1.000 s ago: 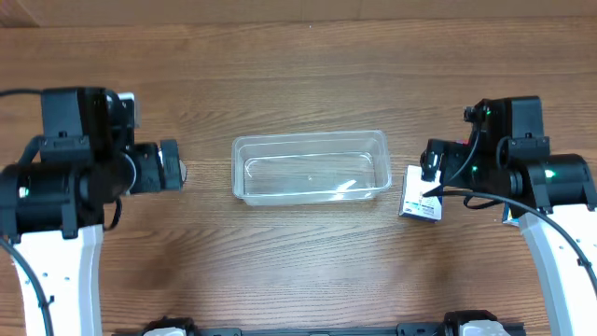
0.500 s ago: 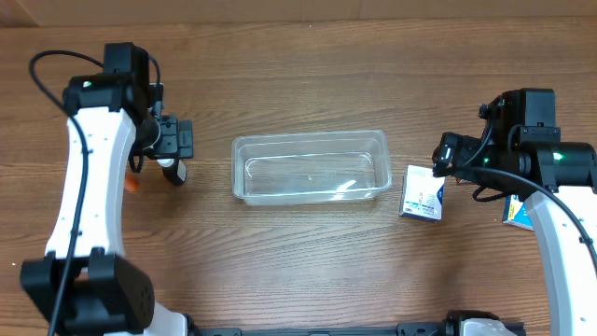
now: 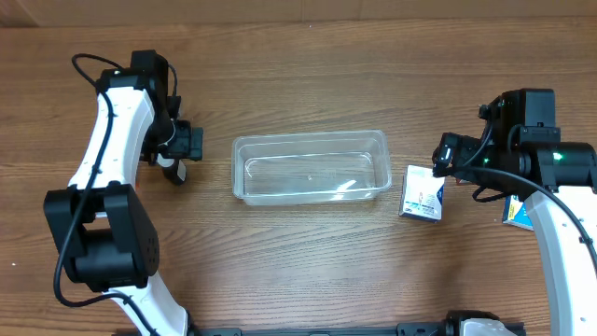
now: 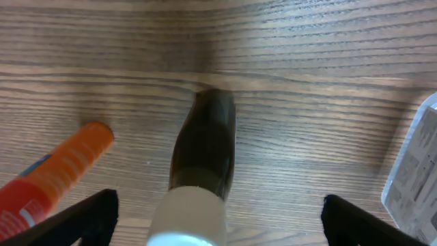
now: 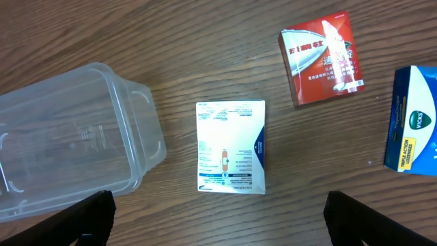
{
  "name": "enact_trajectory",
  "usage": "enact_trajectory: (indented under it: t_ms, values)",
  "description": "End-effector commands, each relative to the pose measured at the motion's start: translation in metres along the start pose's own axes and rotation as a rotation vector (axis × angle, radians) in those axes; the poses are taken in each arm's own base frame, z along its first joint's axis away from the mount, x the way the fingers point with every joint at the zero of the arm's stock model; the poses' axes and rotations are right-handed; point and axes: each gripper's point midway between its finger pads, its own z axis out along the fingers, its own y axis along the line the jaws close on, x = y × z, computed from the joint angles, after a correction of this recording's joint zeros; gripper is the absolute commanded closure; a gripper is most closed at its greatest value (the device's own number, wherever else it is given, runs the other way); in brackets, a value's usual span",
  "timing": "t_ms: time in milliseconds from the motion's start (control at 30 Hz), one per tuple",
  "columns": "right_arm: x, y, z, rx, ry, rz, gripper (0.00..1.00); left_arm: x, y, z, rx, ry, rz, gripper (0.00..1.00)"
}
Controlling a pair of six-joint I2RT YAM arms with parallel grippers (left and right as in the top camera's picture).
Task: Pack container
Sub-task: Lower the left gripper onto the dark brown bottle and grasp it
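Under the left gripper (image 4: 218,205), fingers spread wide and holding nothing, sits a dark white-capped bottle (image 4: 205,147), with an orange tube (image 4: 58,171) just beside. Hovers likewise spread and empty at the right gripper (image 5: 218,198), above a white box (image 5: 231,146); beyond that box, between both grippers, rests the container (image 5: 151,126). Looks light, thin-walled, slick, likely to flex; best pinched over the rim at a short end

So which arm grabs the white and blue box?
Right. The right gripper hangs open over the white and blue cardboard box, beside the clear plastic tub; the left gripper is across it.
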Motion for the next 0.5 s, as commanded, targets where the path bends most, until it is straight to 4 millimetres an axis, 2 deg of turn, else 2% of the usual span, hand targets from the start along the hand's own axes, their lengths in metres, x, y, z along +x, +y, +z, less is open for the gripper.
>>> enact_trajectory:
  t_ms: [0,133,233,467]
  values:
    - [-0.008,0.003,-0.007,-0.014,-0.027,0.006,0.00,-0.003,0.000,0.004,0.010,0.011,0.014,0.13]
    - [-0.008,0.003,-0.007,-0.014,-0.027,0.006,0.00,0.000,0.001,0.004,0.009,0.023,0.015,0.28]
    - [-0.007,0.003,-0.007,-0.013,-0.025,0.005,0.00,0.005,0.001,0.004,0.006,0.046,0.017,0.28]
    - [-0.007,0.002,-0.007,-0.013,-0.023,0.006,0.00,0.013,0.003,0.004,-0.004,0.078,0.020,0.35]
